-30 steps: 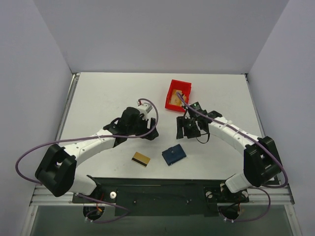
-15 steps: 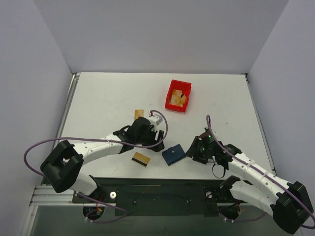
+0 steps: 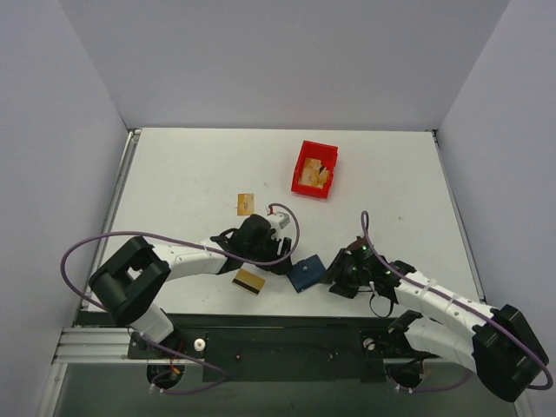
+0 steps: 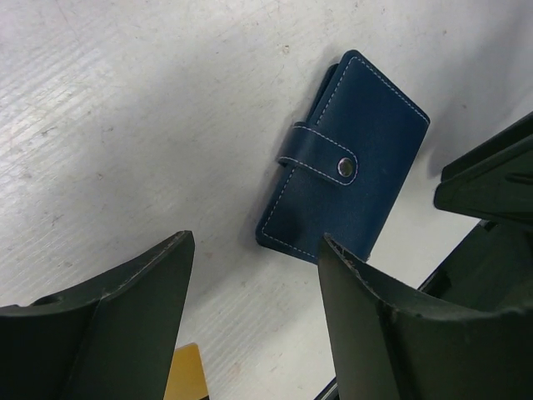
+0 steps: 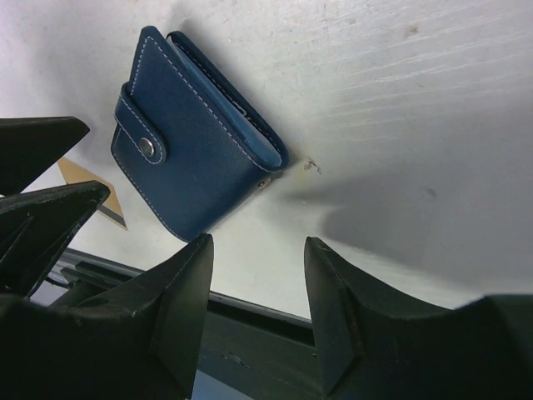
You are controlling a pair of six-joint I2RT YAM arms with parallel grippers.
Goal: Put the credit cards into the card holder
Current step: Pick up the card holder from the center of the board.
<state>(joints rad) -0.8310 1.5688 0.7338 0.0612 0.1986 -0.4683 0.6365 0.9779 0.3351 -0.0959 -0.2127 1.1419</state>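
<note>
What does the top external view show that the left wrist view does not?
Only top external: the red bin and the plain card. Only left wrist: the white stitching. Both: the snap button, the closed card holder lying on the table, and the striped card, just a corner in the wrist view.

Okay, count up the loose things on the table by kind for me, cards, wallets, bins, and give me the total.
credit cards: 2, a plain one and one with a dark stripe
card holder: 1
red bin: 1, contents too unclear to count
Total: 4
</note>
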